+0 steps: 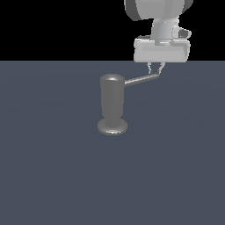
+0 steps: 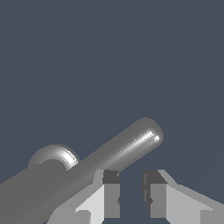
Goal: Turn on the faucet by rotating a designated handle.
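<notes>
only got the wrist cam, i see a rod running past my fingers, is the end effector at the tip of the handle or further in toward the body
Observer: At the tip. In the exterior view the end effector hangs just above the outer end of the handle, well away from the thick body.
Operator: which way does the handle point from there
Observer: Toward the exterior view's right, rising slightly as it leaves the faucet.
Operator: and the faucet, upright or tipped
Observer: Upright, standing on its flared round base.
</notes>
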Controlling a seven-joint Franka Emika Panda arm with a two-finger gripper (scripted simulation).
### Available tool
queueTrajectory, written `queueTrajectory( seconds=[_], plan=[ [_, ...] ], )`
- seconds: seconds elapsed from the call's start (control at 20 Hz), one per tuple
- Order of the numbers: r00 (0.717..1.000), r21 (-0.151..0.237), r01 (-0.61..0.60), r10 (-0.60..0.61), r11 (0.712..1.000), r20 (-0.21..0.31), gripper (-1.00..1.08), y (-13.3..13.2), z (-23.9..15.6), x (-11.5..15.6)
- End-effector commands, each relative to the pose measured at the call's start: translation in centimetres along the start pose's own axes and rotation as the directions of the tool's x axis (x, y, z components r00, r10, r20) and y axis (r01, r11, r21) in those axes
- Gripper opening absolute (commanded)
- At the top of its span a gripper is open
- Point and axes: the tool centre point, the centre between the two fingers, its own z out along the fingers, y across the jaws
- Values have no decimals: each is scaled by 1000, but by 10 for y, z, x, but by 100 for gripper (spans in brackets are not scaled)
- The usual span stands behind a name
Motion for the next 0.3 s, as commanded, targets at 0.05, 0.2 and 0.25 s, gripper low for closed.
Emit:
queueTrajectory(
  seconds=[0.05, 0.2, 0.25],
  plan=[
    [1000, -6, -19, 19, 1000, 22, -100, 12, 18, 5],
    [999, -7, -21, 21, 1000, 24, -100, 13, 19, 11],
    [999, -7, -21, 21, 1000, 24, -100, 13, 19, 11]
  ],
)
